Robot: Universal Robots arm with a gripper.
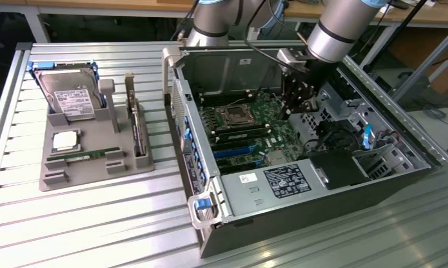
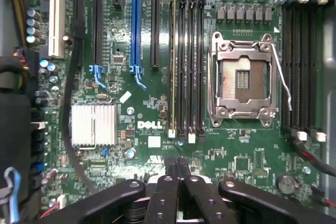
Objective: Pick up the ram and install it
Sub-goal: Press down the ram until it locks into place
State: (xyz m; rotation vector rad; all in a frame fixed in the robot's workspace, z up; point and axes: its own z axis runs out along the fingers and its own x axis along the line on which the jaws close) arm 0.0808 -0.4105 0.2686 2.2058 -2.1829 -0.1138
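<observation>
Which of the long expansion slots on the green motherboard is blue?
The long blue plastic slot, lying between black slots; its whole body is blue, whereas the others are black or white.

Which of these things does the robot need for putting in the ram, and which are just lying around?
For the job:
- ram, lying in the gray tray
- long black slots on the motherboard
- hand, shut, above the motherboard

Just lying about:
- hard drive
- square silver chip
- upright green card
</observation>
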